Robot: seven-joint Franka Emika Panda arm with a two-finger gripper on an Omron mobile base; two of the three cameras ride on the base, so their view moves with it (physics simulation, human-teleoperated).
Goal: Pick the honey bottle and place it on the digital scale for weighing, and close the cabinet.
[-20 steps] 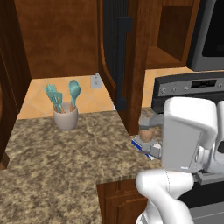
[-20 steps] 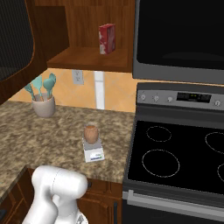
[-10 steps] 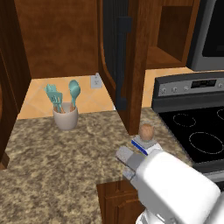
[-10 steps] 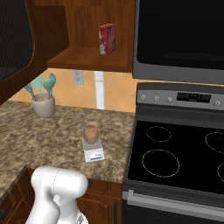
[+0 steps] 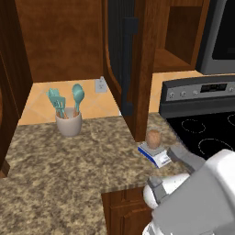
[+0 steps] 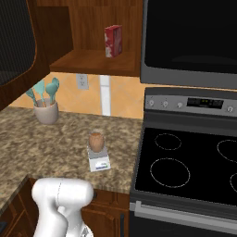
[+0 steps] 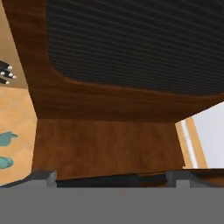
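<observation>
One step done: honey bottle point(image 5: 153, 138) sat on digital scale point(image 5: 154, 154), frame centre-right. Arm swung away from scale since a second earlier; gripper point(image 7: 109, 175) empty, fingers spread wide, faced cabinet point(image 5: 131, 64) door, which stood open. Closing remained.

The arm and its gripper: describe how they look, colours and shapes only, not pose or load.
The arm is glossy white, built of rounded, bulging shells; one link in the left base view is a big smooth white block. The gripper is grey, with two flat, squared fingers on a rounded white wrist. In the hand view, the finger tips are small, grey and blocky. No cables are visible, but the white base has dark markings.
</observation>
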